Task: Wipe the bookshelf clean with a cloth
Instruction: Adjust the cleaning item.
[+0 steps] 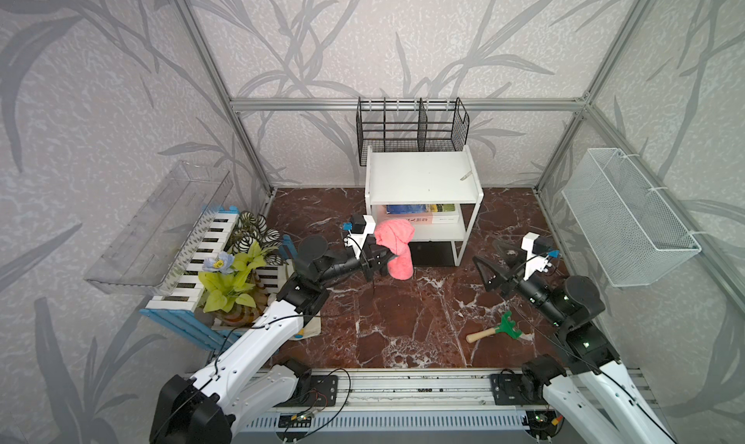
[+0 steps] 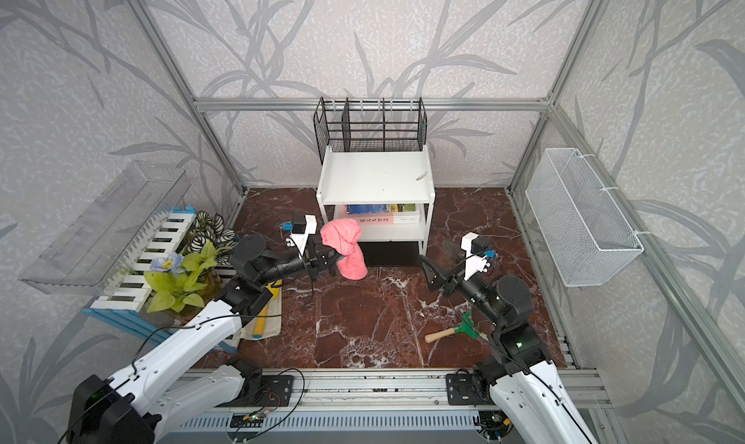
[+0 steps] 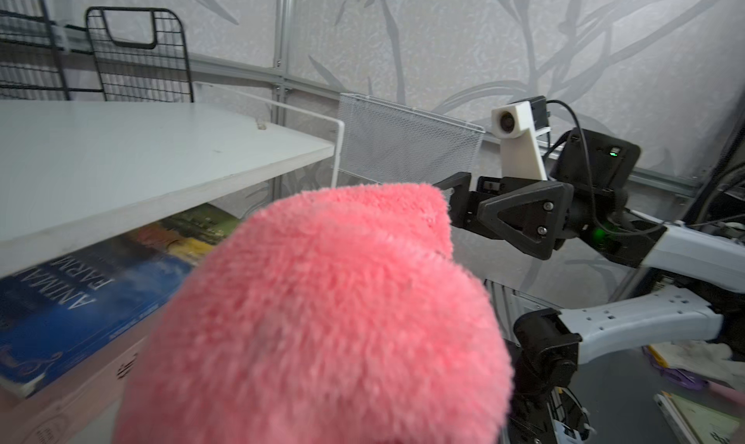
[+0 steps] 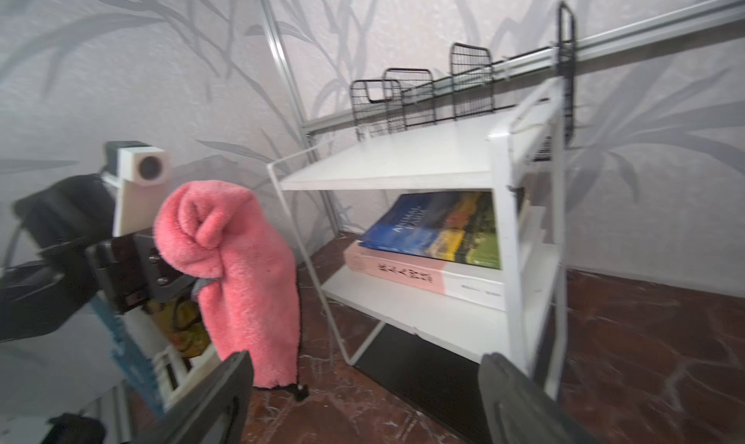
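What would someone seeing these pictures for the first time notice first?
The pink fluffy cloth, dangling from the shut left gripper by the front left corner of the white bookshelf. Next, the blue book on its middle tier, and the right gripper, open and empty, near its right side.

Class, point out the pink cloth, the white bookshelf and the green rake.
cloth [image 1: 397, 246]: in a top view, its middle.
bookshelf [image 1: 419, 174]: in a top view, top board.
rake [image 1: 510, 328]: in a top view, green head.
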Available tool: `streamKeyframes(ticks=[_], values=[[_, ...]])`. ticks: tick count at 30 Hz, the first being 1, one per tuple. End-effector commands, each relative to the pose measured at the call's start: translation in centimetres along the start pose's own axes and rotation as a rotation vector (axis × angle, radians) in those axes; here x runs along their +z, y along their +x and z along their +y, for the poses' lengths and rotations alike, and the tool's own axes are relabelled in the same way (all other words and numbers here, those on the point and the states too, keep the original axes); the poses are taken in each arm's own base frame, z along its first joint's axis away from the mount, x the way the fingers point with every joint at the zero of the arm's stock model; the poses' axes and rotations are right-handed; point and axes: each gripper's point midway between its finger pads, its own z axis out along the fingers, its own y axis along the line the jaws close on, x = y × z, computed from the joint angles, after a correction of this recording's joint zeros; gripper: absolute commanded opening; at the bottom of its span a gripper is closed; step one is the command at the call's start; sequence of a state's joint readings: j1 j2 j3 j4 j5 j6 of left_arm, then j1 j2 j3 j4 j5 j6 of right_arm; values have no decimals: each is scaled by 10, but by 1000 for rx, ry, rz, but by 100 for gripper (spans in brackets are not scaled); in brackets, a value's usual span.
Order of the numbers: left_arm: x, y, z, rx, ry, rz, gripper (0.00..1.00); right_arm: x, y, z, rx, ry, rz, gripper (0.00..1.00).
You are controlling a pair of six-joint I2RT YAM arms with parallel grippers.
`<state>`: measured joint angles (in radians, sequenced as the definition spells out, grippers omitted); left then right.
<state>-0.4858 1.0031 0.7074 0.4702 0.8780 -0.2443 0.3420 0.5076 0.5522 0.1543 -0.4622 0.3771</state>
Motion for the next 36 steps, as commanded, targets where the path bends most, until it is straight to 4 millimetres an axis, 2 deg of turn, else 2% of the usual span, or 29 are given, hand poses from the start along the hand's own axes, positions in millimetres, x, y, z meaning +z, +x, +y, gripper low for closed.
streamKeyframes(ticks=[1,4,7,11,14,15,17,18,22,24,25,26,27,28,31,32,33,34,36], values=[[4,-10,-46,63,207,13,4,9,-6,51,119,-326,22,93],[16,-5,-46,71,180,28,4,21,-7,87,138,-508,88,93],[26,0,-54,69,235,46,3,34,-1,124,28,-599,98,93],[38,6,-62,73,300,68,3,51,-10,144,-14,-668,46,92],[43,13,-65,72,334,93,2,62,-16,139,34,-651,-5,87],[45,15,-63,73,329,99,2,66,-16,135,42,-627,-8,78],[45,17,-61,77,319,103,2,76,-11,126,51,-562,25,53],[45,17,-61,80,321,102,2,81,-8,121,52,-533,40,46],[42,20,-69,100,370,107,3,92,0,104,64,-441,44,47],[42,25,-67,113,358,123,10,92,-4,106,65,-453,15,29],[43,29,-61,120,326,133,24,91,-8,105,64,-452,-6,16],[45,34,-51,125,268,144,46,91,-9,103,59,-439,-18,4],[46,38,-38,128,197,156,60,92,-9,99,50,-409,-21,0],[44,47,-19,136,93,186,69,93,-9,89,20,-345,-22,0],[17,56,31,134,-156,183,84,98,17,50,-133,-128,73,0],[0,51,49,104,-249,133,92,100,33,35,-193,-61,130,0],[-20,37,65,73,-348,39,98,102,46,24,-261,-23,175,0],[-42,24,83,28,-463,-59,100,104,58,20,-321,-22,217,0],[-79,12,114,-42,-703,-198,100,114,77,22,-432,-66,275,0]])
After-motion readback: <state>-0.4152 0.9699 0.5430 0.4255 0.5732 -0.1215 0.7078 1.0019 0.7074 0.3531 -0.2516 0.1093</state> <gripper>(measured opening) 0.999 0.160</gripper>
